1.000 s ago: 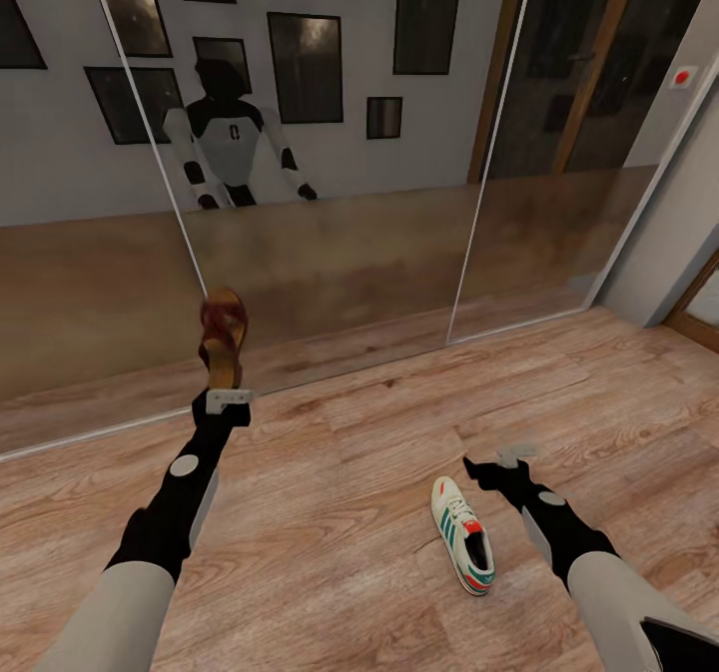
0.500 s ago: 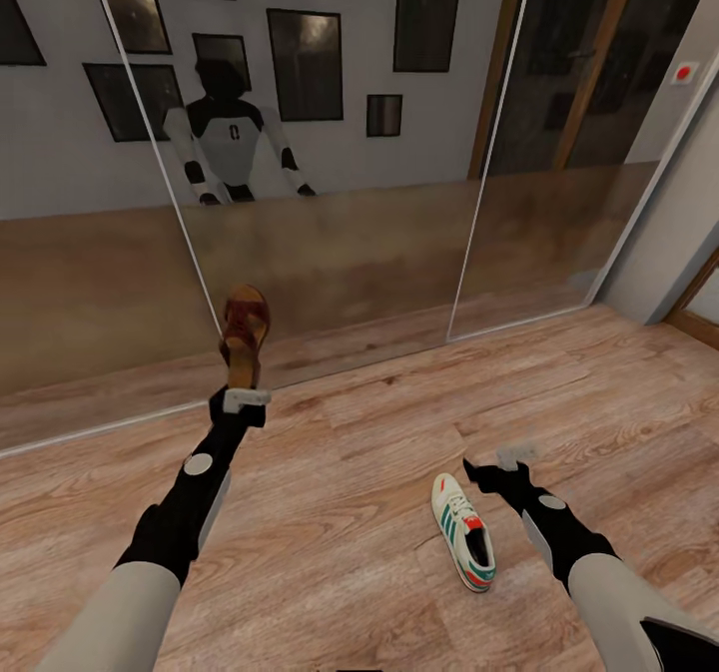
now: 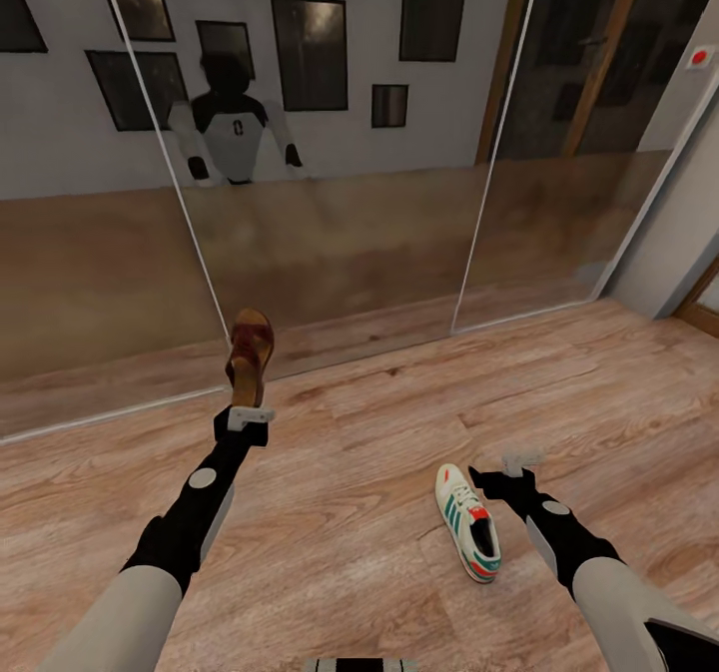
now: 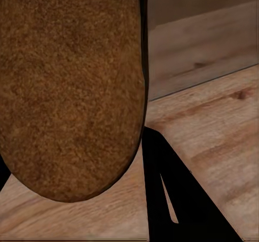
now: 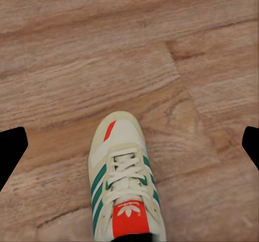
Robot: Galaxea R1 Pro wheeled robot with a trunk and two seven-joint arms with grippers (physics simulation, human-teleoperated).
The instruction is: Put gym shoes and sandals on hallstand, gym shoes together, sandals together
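While left jaws clamp the sandal [image 3: 249,354], right jaws hang open beside the gym shoe [image 3: 467,521].

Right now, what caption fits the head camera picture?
Left gripper holds a sandal up; gym shoe lies on the floor.

bare floor [image 3: 359,472] around gym shoe [image 3: 467,520]; mirrored panels [image 3: 340,203] block ahead.

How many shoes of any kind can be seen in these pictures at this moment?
2. One brown sandal is held upright in the left gripper, above the corridor floor. One gym shoe lies on the floor beside the open right gripper. Others may be out of view.
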